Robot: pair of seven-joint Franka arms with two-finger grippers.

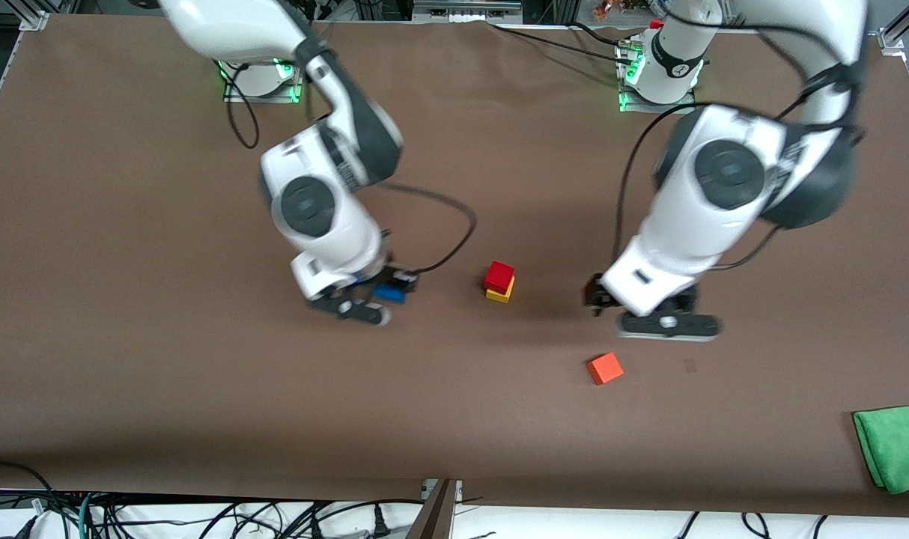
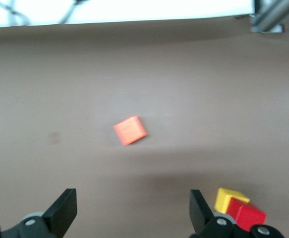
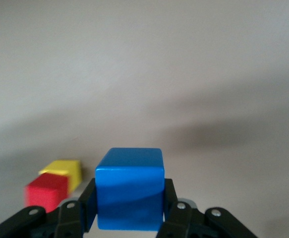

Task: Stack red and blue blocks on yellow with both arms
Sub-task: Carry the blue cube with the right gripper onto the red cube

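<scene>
Our right gripper (image 3: 129, 218) clamps the blue block (image 3: 129, 193); the red block (image 1: 499, 276) on yellow (image 1: 500, 293) lies toward the left arm's end. Our left gripper (image 2: 132, 210) moves, spread and empty.

Two glossy white arms (image 1: 327, 209), dark grey joint caps, black cables, black jaws w/ silver screws.

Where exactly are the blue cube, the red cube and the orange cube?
blue cube (image 3: 129, 186), right wrist view, front face.
red cube (image 1: 499, 275), front view, top face.
orange cube (image 1: 605, 368), front view, top face.
</scene>
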